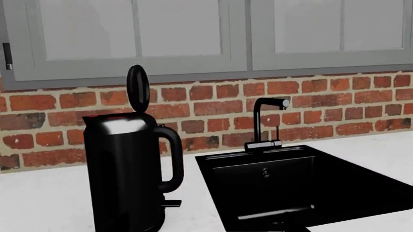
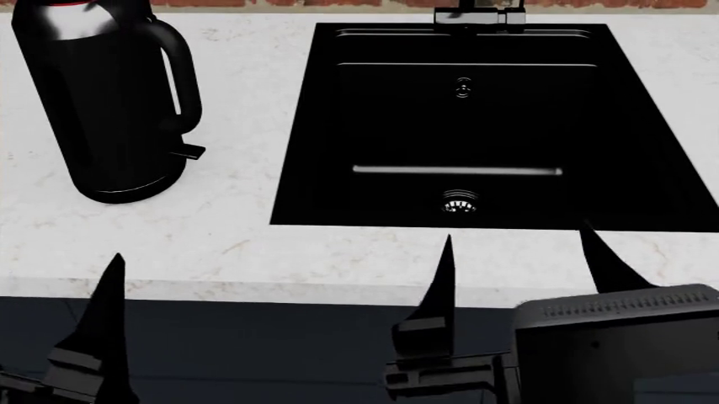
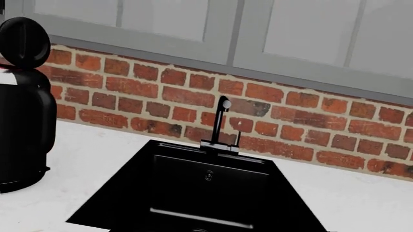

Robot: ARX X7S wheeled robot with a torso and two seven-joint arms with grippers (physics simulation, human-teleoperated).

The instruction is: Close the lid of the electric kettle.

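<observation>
Right pincer (image 2: 517, 248) open, empty; electric kettle (image 2: 107, 101) well apart, lid (image 1: 137, 88) upright.

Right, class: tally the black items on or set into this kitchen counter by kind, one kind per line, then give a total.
Electric kettle, its lid standing open: 1
Sink: 1
Faucet: 1
Total: 3
</observation>
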